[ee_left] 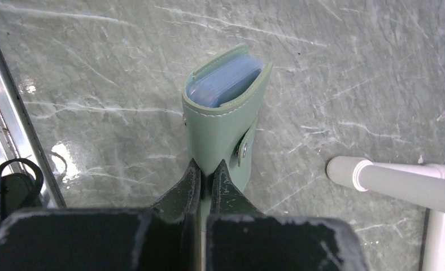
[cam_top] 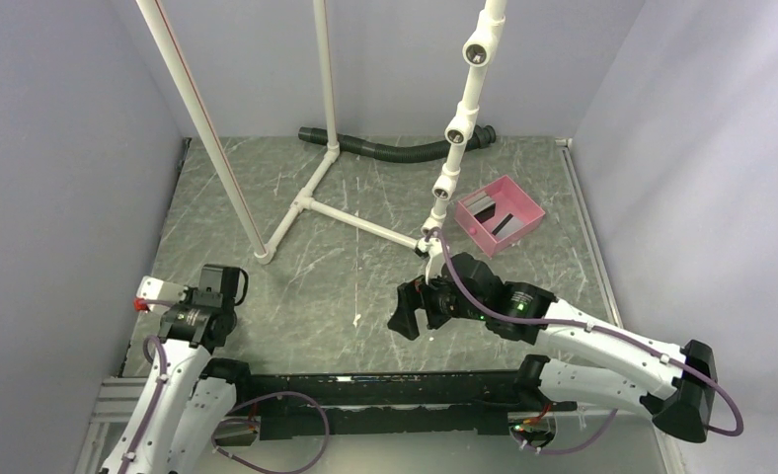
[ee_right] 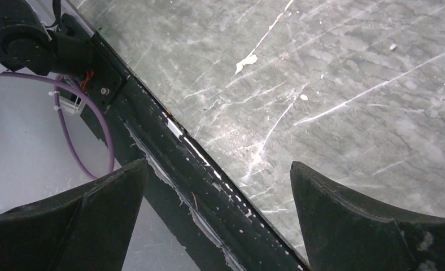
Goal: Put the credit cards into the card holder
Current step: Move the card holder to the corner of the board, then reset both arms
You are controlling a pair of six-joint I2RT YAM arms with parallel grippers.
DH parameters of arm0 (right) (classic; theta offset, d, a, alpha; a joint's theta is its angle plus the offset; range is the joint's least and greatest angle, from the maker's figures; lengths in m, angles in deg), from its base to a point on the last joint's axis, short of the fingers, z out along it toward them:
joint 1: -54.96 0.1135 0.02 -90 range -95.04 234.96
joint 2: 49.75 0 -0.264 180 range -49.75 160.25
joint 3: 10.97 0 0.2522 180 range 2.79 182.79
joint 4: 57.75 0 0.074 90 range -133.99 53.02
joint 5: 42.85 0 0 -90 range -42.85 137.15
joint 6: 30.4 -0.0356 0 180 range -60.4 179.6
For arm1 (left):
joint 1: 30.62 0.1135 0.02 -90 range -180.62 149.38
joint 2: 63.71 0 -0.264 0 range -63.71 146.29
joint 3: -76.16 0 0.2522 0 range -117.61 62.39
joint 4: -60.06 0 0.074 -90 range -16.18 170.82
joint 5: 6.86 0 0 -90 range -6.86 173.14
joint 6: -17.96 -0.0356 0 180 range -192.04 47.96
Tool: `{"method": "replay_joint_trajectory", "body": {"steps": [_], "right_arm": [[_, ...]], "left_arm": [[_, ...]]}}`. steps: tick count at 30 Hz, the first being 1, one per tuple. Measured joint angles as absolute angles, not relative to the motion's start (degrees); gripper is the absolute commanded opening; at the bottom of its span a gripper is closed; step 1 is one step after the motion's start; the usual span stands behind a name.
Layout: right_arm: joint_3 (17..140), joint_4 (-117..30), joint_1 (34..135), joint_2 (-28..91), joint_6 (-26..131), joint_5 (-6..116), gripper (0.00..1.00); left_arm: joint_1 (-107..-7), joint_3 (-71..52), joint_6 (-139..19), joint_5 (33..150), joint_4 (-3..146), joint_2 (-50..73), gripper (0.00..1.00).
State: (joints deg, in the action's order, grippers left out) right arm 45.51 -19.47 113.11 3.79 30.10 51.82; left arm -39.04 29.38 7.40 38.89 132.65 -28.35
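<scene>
While the left gripper (ee_left: 209,176) is pinched tight on the near edge of the card holder (ee_left: 223,113), the right gripper (ee_right: 218,165) hangs with its jaws wide apart and nothing between them. In the overhead view the left gripper sits at about 8 o'clock on the table (cam_top: 306,286) and the right one near 5 o'clock. The credit cards (cam_top: 482,204) lie in the pink tray (cam_top: 519,233) out at 2 o'clock. The holder is folded, with its snap tab (ee_left: 244,145) at 3 o'clock on the cover and pale blue pockets showing at its far end, at 12 o'clock. Whether it rests on the table I cannot tell. The step in hand looks like fetching a first card. To do it well, the right arm should swing to the tray and take one card only, by a short edge, while the left arm turns the pocket mouth toward the incoming card.
</scene>
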Motion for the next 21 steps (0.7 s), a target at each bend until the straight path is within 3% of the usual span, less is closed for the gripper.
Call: {"method": "replay_joint_trajectory", "body": {"steps": [7,8,12,14,15,21], "right_arm": [[45.5,-17.2,113.1,1.8,30.1,51.6,1.00],[45.5,-17.1,113.1,1.5,30.1,51.6,1.00],[45.6,-16.4,113.1,0.9,30.1,51.6,1.00],[45.8,-15.6,113.1,0.7,30.1,51.6,1.00],[45.9,-15.2,113.1,0.5,30.1,51.6,1.00],[50.3,-10.3,113.1,-2.2,30.1,50.8,1.00]], "left_arm": [[-36.5,33.4,12.8,39.2,131.2,-28.5,0.04],[-36.2,34.9,13.5,39.5,130.4,-29.3,0.09],[-35.7,39.3,16.1,39.9,129.3,-33.4,0.68],[-35.6,39.6,16.9,39.8,129.4,-34.7,0.92],[-35.6,39.3,17.0,39.9,129.4,-34.5,0.98],[-35.6,29.5,16.9,40.8,136.4,-25.6,0.99]]}}
